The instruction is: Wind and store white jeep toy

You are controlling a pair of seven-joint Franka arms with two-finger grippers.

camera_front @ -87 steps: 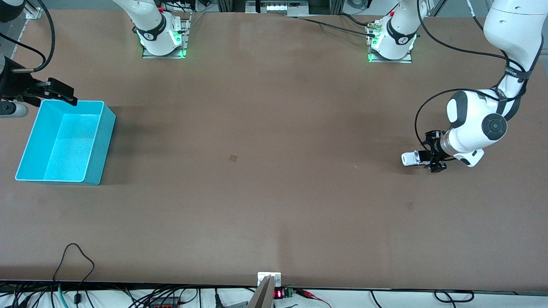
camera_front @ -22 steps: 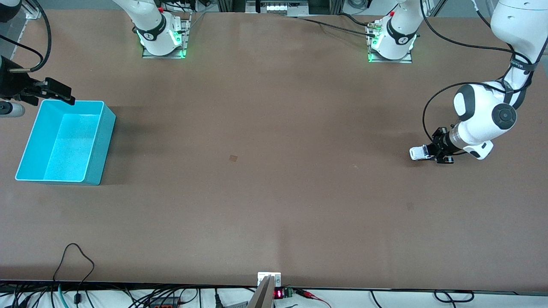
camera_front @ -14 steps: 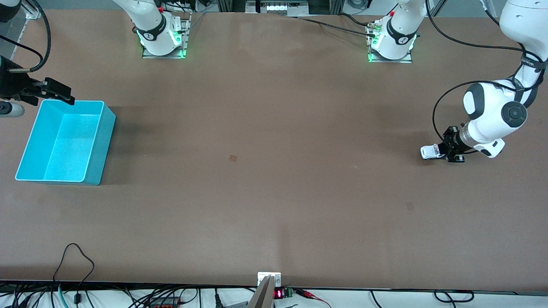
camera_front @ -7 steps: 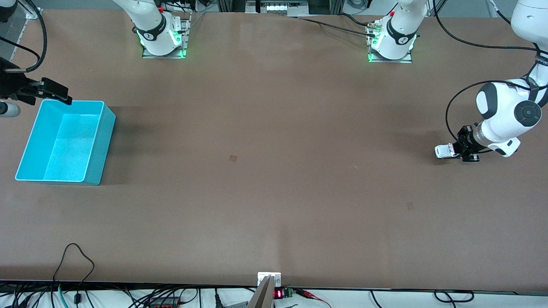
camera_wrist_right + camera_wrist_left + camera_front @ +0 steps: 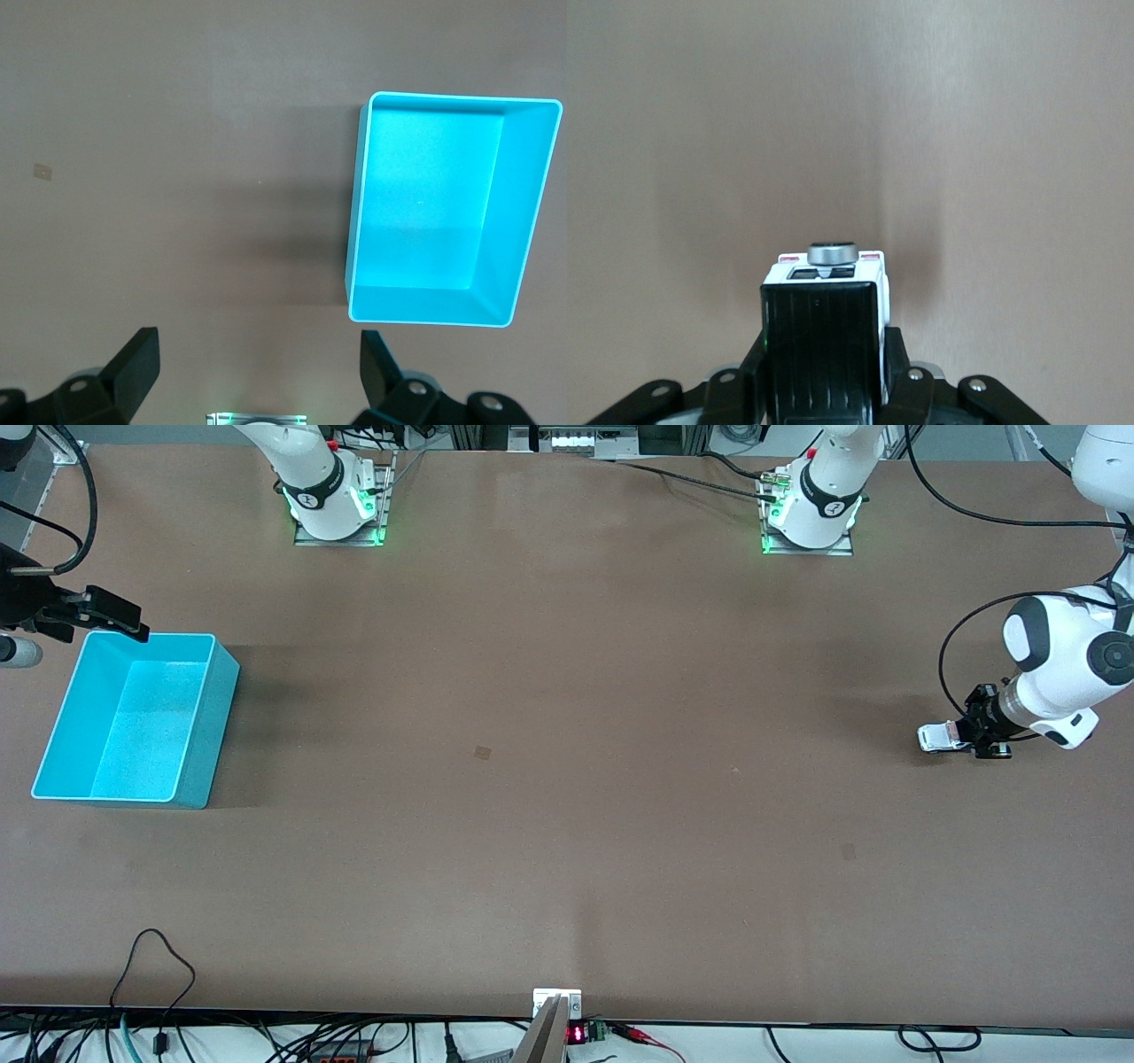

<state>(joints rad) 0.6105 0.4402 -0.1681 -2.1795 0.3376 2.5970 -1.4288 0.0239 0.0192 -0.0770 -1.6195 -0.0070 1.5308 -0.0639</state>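
The white jeep toy (image 5: 939, 738) rests low on the table near the left arm's end. My left gripper (image 5: 973, 731) is shut on it. In the left wrist view the jeep toy (image 5: 824, 328) shows its black ribbed roof between the fingers (image 5: 897, 367), with a round silver cap at its rear. The cyan bin (image 5: 137, 717) stands empty at the right arm's end of the table. My right gripper (image 5: 111, 614) is open and empty, up in the air over the table beside the bin's edge; the bin (image 5: 443, 208) shows in the right wrist view past its fingers (image 5: 137, 354).
The brown table (image 5: 567, 779) carries a small tan mark (image 5: 483, 753) near its middle. Both arm bases (image 5: 337, 500) stand along the table's edge farthest from the front camera. Cables hang off the edge nearest the front camera.
My left gripper has dragged the jeep toy along the table toward the left arm's end. My right gripper has stayed beside the bin.
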